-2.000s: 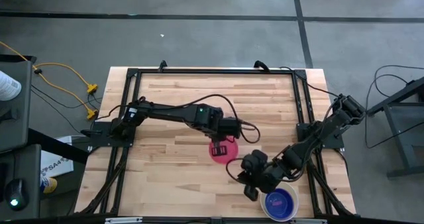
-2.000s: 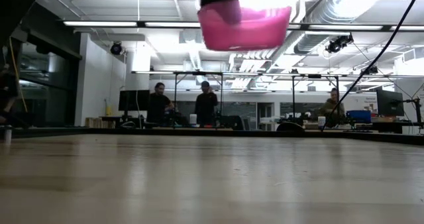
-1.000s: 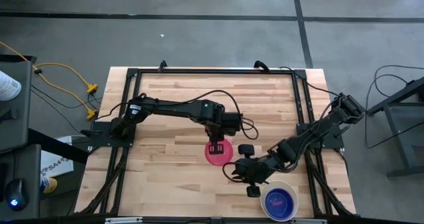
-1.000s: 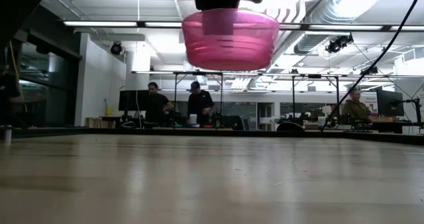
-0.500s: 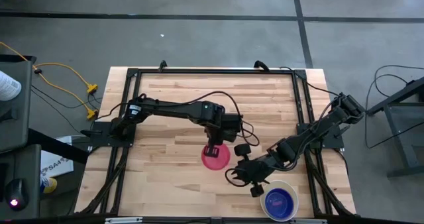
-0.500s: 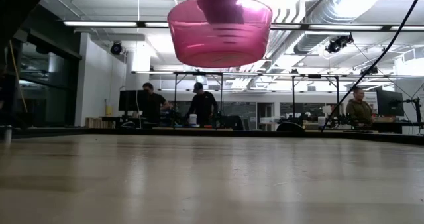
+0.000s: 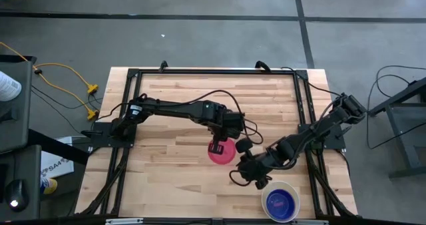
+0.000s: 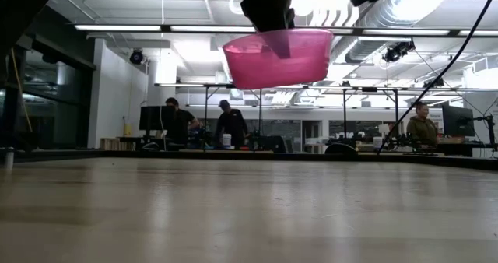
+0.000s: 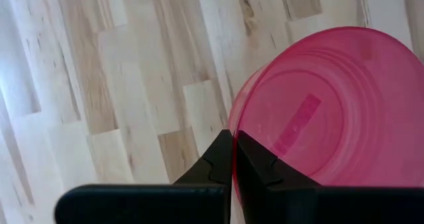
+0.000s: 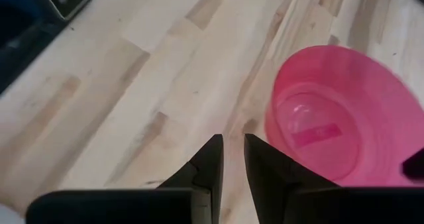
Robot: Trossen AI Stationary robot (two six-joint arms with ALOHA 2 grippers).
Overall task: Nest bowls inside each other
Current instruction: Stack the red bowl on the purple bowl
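we hold the pink bowl (image 9: 331,111) up in the air by its rim, and that is where things could go wrong first — our left gripper (image 9: 233,159) pinches only a thin edge, fingers pressed tight on it, so a bump or a quick swing could make the bowl slip and drop to the table (image 7: 166,105). the bowl hangs off to one side of those fingers, a bit tilted, open side up. our right gripper (image 10: 232,159) is just beside it, fingers a little apart with nothing between them, and the pink bowl sits just past its tips; if the two arms crowd in they could knock each other. farther off, near the table's front right corner, the white bowl (image 7: 291,190) rests with the blue bowl (image 7: 280,202) inside it — well apart from the pink one, so we may miss that stack if we let go too soon.
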